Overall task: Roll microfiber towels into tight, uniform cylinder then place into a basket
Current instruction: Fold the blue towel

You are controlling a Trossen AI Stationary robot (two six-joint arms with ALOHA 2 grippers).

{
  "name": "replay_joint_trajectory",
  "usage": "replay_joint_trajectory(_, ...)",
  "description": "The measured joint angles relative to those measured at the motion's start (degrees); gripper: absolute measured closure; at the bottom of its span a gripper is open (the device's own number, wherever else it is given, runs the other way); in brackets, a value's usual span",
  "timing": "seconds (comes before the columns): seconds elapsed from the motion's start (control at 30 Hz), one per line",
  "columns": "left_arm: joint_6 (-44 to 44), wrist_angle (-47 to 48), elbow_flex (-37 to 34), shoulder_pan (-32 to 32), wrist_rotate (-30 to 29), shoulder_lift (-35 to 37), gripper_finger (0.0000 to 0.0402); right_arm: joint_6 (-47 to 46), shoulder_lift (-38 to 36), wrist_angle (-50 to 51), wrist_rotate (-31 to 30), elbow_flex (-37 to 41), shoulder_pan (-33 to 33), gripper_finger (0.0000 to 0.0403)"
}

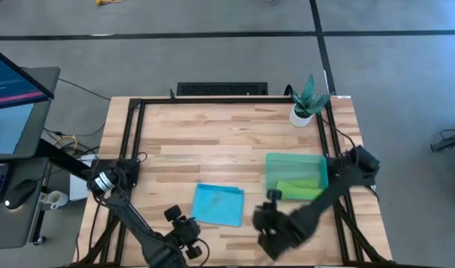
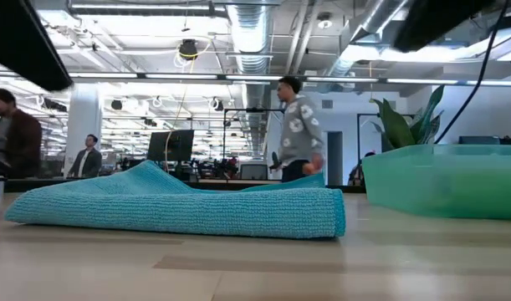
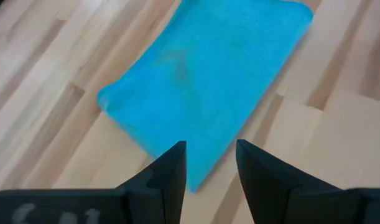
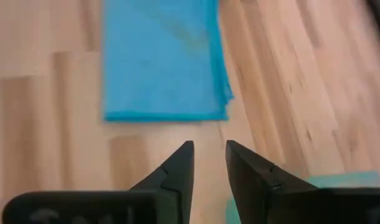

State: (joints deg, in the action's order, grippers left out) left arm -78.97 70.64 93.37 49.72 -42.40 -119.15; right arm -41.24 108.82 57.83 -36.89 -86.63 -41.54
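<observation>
The turquoise towel (image 1: 218,205) lies folded flat on the tabletop (image 1: 212,141), just beside the basket (image 1: 296,161) on its left-arm side, touching neither arm. It is a flat rectangle, not a cylinder, with one layered edge showing in the right wrist view. The lime green towel (image 1: 300,189) already sits inside the basket, against the wall nearest the arms; whether it is tightly rolled cannot be told from above.

The left gripper (image 3: 209,165) hovers above the corner of the turquoise towel farthest from the basket, its fingers parted with a clear gap and nothing between them. The right gripper (image 4: 208,163) hangs over bare wood near the towel edge that faces the basket, between towel and basket; its fingers are also apart and empty.

Judging by this, one towel is done and the second is at the start of its rolling step. The next move likely calls for both sets of fingers to come down onto one edge of the turquoise towel, pinch the layers together and turn them over evenly toward the opposite edge. The stacked layers could slip apart or the roll could skew if one side leads the other.

A white pot with a plant (image 1: 307,100) stands beyond the basket at the tabletop's far corner, well apart from the work.
</observation>
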Motion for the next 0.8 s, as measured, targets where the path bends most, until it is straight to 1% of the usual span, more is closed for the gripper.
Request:
replay_joint_trajectory(0.1, 1.6, -4.7, -3.2, -1.1, -0.6, 0.0, 0.0269, -0.7, 1.3, -1.2, -5.7, 0.0, -5.6, 0.0290)
replay_joint_trajectory(0.2, 4.9, -7.3, -4.9, -2.7, -0.3, 0.0, 0.0269, -0.3, 3.8, -3.9, -10.6, 0.2, -9.3, 0.0290)
replay_joint_trajectory(0.27, 7.7, -10.4, -6.0, -3.7, 1.2, 0.0, 0.0269, 3.1, 5.6, -8.5, -13.2, -0.1, -10.0, 0.0290)
replay_joint_trajectory(0.33, 11.0, -12.2, -6.6, -4.7, 2.2, -0.1, 0.0269, 7.3, 7.0, -9.6, -14.4, 0.1, -10.3, 0.0290)
replay_joint_trajectory(0.43, 16.5, -16.7, -7.5, -5.5, 4.8, 0.0, 0.0269, 10.0, 9.3, -14.8, -13.3, -0.2, -8.4, 0.0289)
replay_joint_trajectory(0.5, 20.0, -16.7, -7.8, -5.7, 6.3, 0.0, 0.0269, 10.3, 9.9, -14.4, -12.4, 0.3, -7.0, 0.0289)
replay_joint_trajectory(0.53, 21.2, -17.3, -8.0, -5.7, 6.6, 0.0, 0.0269, 10.9, 10.3, -16.1, -11.2, 0.2, -6.1, 0.0289)
replay_joint_trajectory(0.57, 21.9, -17.3, -8.1, -5.7, 6.7, 0.0, 0.0269, 11.5, 11.0, -18.5, -9.3, -0.2, -5.0, 0.0289)
replay_joint_trajectory(0.67, 21.6, -15.1, -8.2, -5.7, 5.1, 0.0, 0.0269, 14.3, 11.9, -19.6, -4.8, 0.3, -2.8, 0.0289)
replay_joint_trajectory(0.73, 20.3, -13.9, -8.2, -5.8, 3.8, 0.0, 0.0269, 15.7, 12.3, -23.8, -1.5, -0.1, -0.9, 0.0289)
replay_joint_trajectory(0.8, 20.0, -13.0, -8.2, -6.2, 3.0, 0.0, 0.0269, 16.3, 12.3, -25.2, -0.5, 0.0, 0.6, 0.0291)
